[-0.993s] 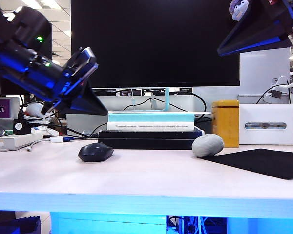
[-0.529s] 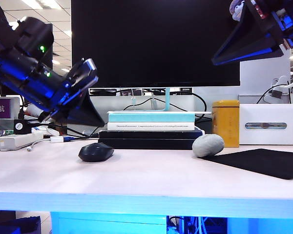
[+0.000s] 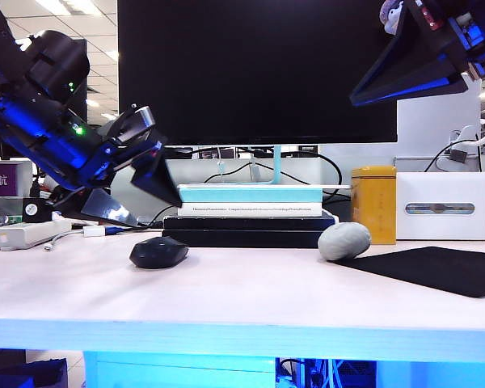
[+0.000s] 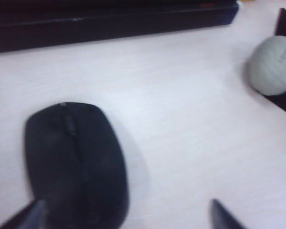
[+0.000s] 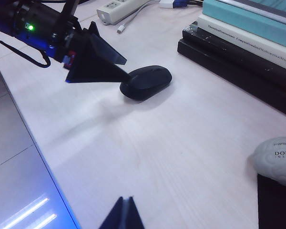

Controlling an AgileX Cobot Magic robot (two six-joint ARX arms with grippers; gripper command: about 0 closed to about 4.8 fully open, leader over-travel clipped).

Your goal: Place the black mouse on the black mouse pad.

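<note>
Left gripper (image 3: 137, 190) spread wide, empty, just above one black mouse (image 3: 158, 252) near desk's (image 3: 250, 295) left side; right gripper (image 5: 122, 214) pressed together, empty, high over right edge by one black mouse pad (image 3: 436, 269).

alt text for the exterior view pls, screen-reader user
The left gripper, jaws open, hangs just above a small matte black mouse on a pale wooden table. To the right, a light grey pebble-like lump sits at the edge of a flat black mouse pad. The right gripper is raised at upper right.
</note>
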